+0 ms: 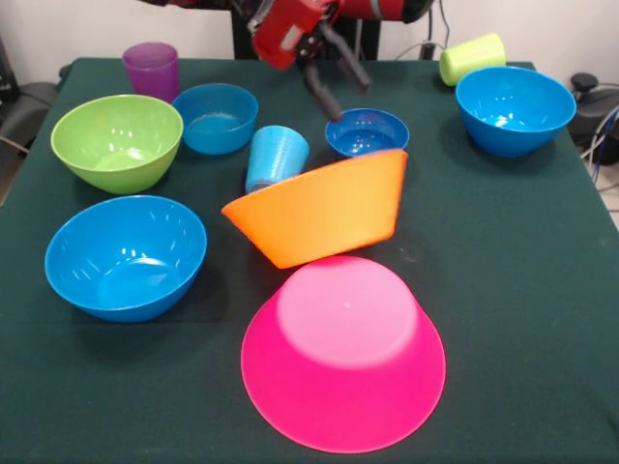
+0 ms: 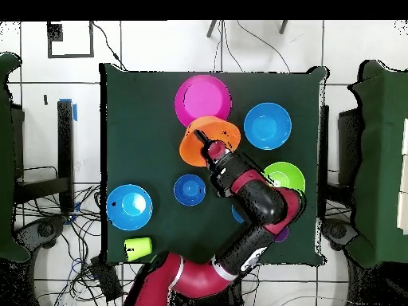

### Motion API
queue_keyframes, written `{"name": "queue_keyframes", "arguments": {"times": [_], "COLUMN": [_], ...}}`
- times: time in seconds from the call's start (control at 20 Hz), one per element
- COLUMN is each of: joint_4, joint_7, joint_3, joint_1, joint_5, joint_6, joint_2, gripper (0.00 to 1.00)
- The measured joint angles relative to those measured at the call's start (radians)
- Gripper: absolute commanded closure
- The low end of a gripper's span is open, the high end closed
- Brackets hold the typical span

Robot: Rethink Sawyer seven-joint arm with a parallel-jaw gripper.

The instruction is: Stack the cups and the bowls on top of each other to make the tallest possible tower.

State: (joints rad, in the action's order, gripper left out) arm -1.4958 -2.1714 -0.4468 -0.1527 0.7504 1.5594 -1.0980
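The big pink bowl [image 1: 343, 358] [image 2: 203, 97] lies upside down near the front edge. The big orange bowl [image 1: 324, 208] [image 2: 209, 139] is tilted, with its base at the pink bowl's far rim. Just behind it sit the small dark-blue bowl [image 1: 366, 130] [image 2: 190, 190] and the light-blue cup [image 1: 276, 158]. My gripper [image 1: 350, 101] [image 2: 209, 147] hangs open and empty above the orange bowl's far rim. The purple cup [image 1: 152, 68] stands at the back. The yellow-green cup [image 1: 472, 56] [image 2: 138, 248] lies on its side.
The green bowl [image 1: 116, 140] [image 2: 284, 175], the small light-blue bowl [image 1: 215, 116] and a medium blue bowl [image 1: 126, 256] [image 2: 267, 125] stand upright on one side. Another medium blue bowl [image 1: 515, 108] [image 2: 129, 206] stands opposite. Chairs and cables flank the dark green table [image 1: 522, 290].
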Motion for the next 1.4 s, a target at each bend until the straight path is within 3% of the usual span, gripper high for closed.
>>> {"name": "queue_keyframes", "arguments": {"times": [0.35,0.6,1.15,1.3,1.4], "joint_4": [0.081,0.101,0.096,0.063,0.005], "joint_7": [-0.125,-0.126,-0.126,-0.118,-0.094], "joint_3": [-0.106,-0.119,-0.093,-0.057,-0.007], "joint_1": [0.105,0.095,-0.023,-0.062,-0.105], "joint_5": [0.226,0.260,0.161,0.069,-0.077], "joint_6": [-0.007,0.011,0.139,0.145,0.145], "joint_2": [0.044,0.049,0.045,0.027,0.010], "gripper": [0.00,0.00,0.00,0.00,0.00]}}
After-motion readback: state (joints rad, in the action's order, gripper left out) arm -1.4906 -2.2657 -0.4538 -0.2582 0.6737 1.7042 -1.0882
